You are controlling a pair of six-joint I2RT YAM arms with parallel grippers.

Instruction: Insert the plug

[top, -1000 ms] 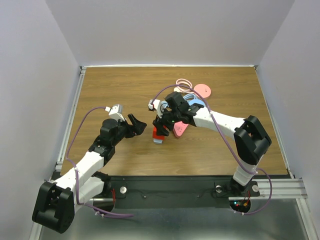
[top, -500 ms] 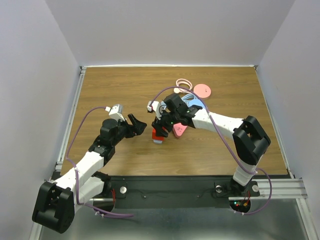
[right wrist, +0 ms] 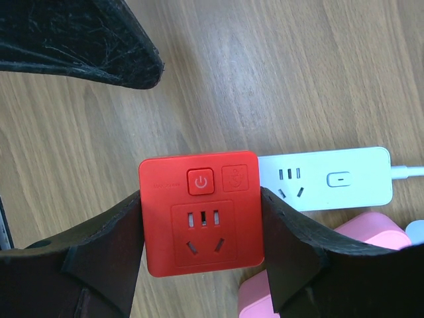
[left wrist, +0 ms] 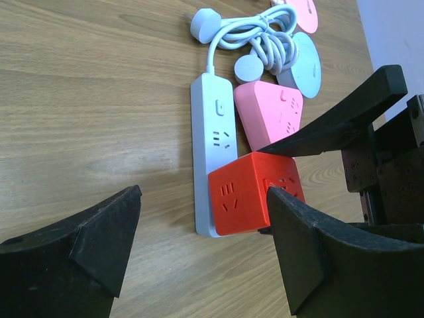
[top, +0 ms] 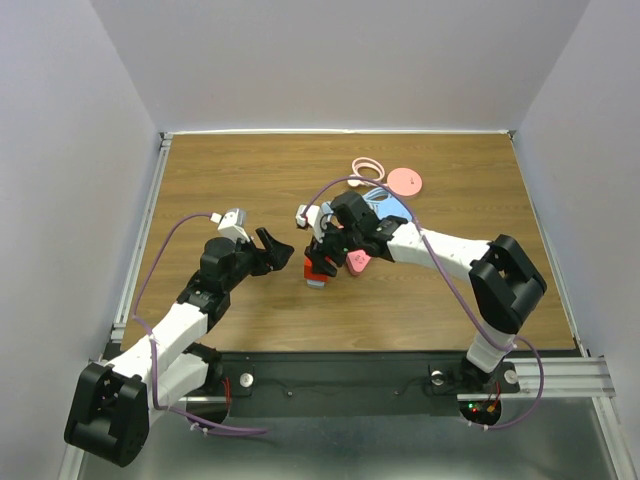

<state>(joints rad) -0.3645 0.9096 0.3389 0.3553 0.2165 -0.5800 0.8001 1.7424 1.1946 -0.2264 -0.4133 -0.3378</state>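
Observation:
The plug is a red cube adapter (right wrist: 202, 222) with a power button and a socket on its upper face. My right gripper (right wrist: 202, 228) is shut on it, one finger pressed on each side. In the left wrist view the red cube (left wrist: 255, 192) sits on the near end of the white power strip (left wrist: 213, 132); its prongs are hidden. From above, the red cube (top: 318, 266) is mid-table under my right gripper (top: 325, 258). My left gripper (top: 281, 252) hangs open just left of it, holding nothing, its jaws (left wrist: 202, 212) framing the strip's end.
A pink triangular adapter (left wrist: 268, 112) lies against the strip's right side. Behind it are a coiled white cable (left wrist: 258, 36), a light blue disc (left wrist: 301, 56) and a pink disc (top: 405, 181). White walls close in the table on three sides.
My right arm has stayed almost still with the red cube in its grip. The left arm has not moved.

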